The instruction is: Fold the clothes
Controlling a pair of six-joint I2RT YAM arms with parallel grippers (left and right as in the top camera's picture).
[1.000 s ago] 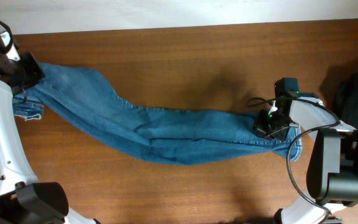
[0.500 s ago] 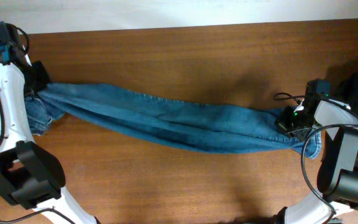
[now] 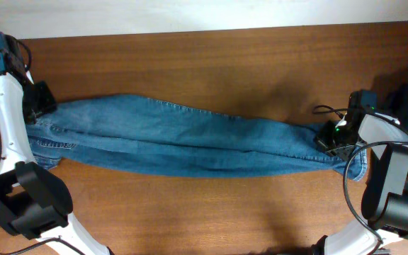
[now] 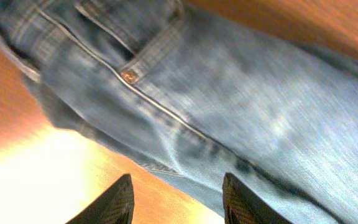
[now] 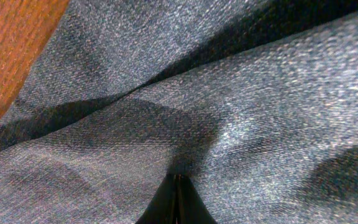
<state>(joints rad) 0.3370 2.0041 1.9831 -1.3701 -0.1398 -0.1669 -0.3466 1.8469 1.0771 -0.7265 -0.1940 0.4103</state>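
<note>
While right gripper [image 5: 178, 185] pinches the jeans [image 3: 190, 138] and left gripper [image 4: 178, 183] hangs released, jaws apart, any rightward tug could drag the loose waistband [image 3: 42, 138] crooked.

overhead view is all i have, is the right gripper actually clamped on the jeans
Observer: Yes. Right wrist view shows the right gripper shut, a fold of the jeans pinched at its tips.
Operator: and the left, holding anything
Observer: No. Left wrist view shows the left gripper open, nothing between its fingers.
Operator: which end is under it
Observer: The waist end: a pocket edge with a copper rivet shows.
</note>
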